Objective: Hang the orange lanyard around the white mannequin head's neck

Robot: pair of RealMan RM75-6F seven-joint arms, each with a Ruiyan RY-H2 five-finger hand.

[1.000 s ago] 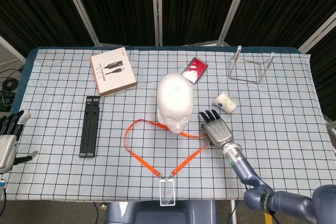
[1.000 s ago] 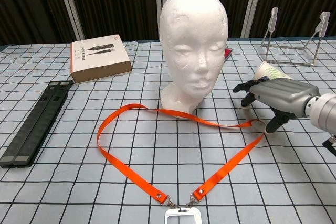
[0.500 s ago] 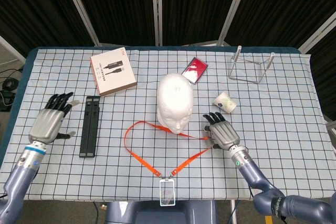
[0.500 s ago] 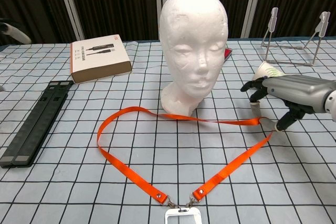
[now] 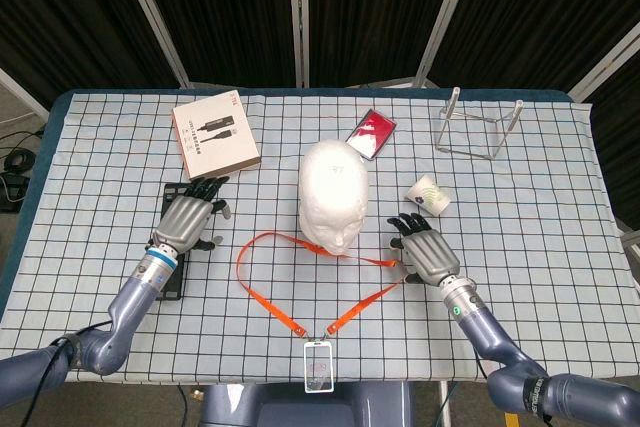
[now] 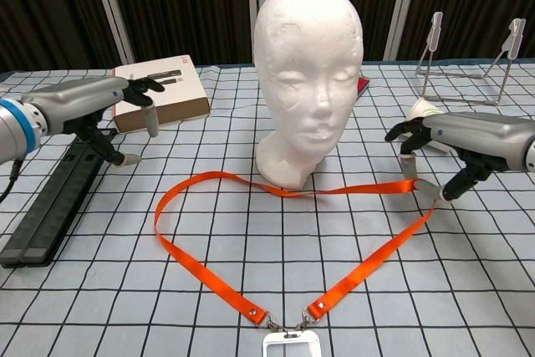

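- Orange lanyard [image 6: 251, 250]: one loop on the table, its right bend lifted, its far strap against the one white mannequin head [image 6: 307, 56]'s base.
- Right hand [image 5: 424, 251] pinches its right bend between fingertips.
- Left hand [image 5: 187, 215] spread, empty, left of the loop.

Mannequin heads: one white mannequin head [image 5: 333, 193], centre of frame.
Lanyards: one orange lanyard [image 5: 262, 288], with one clear badge holder [image 5: 318, 365] at the bottom edge.
Boxes: one cable box [image 5: 215, 136], upper left.
Black bars: one black folding stand [image 6: 52, 196], left.
Wire racks: one wire rack [image 5: 478, 133], upper right.
Red packets: one red packet [image 5: 372, 133].
Paper cups: one paper cup [image 5: 429, 195].
Robot hands: two, left hand [image 5: 187, 217] and right hand [image 5: 425, 251].
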